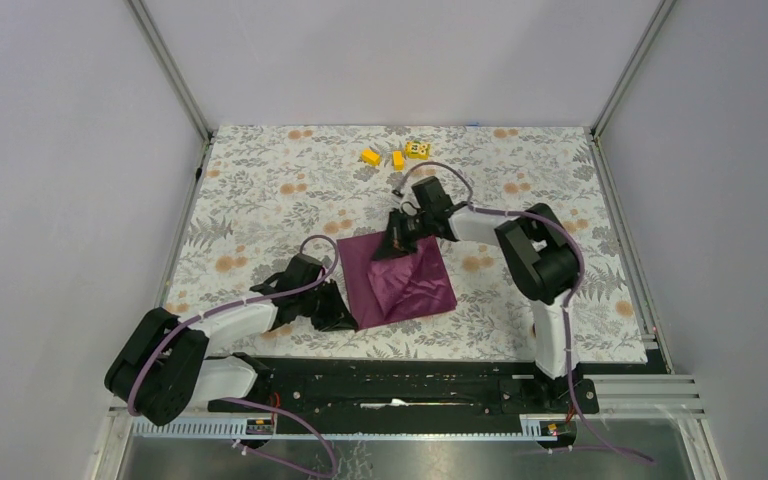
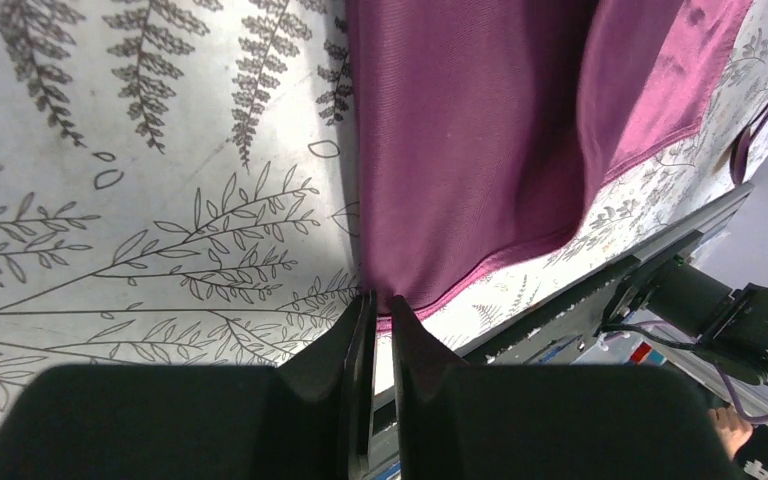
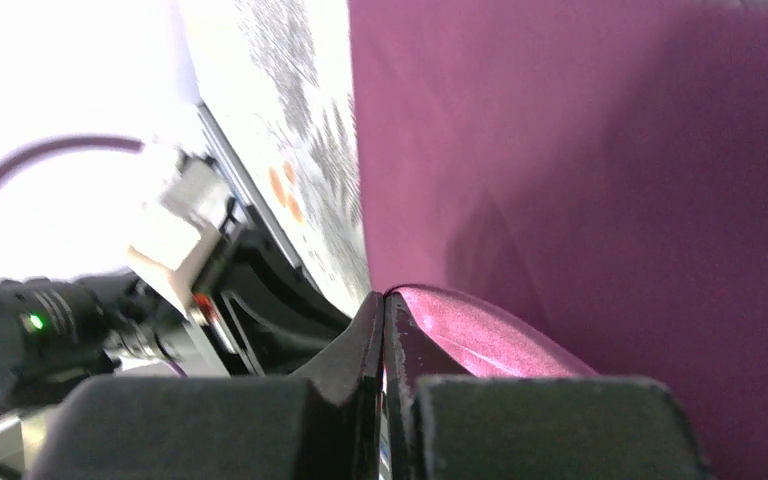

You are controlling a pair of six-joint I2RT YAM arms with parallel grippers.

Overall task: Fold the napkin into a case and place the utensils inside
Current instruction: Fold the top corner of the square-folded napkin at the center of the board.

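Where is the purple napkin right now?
In the top view the napkin lies mid-table on the flowery tablecloth, between both arms: the left pincer pinches its near-left corner, the right pincer its far edge.

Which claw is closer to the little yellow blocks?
Right. The right claw pinches the napkin on the side toward the yellow blocks; the left claw holds its opposite corner.

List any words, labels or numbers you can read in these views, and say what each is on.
Nothing can be read in any view.
Dark marks on one yellow block: too small to read.
The red and blue patch in the left wrist view: too blurred to read.
The napkin and the tablecloth: no text, only plain cloth and a floral print.
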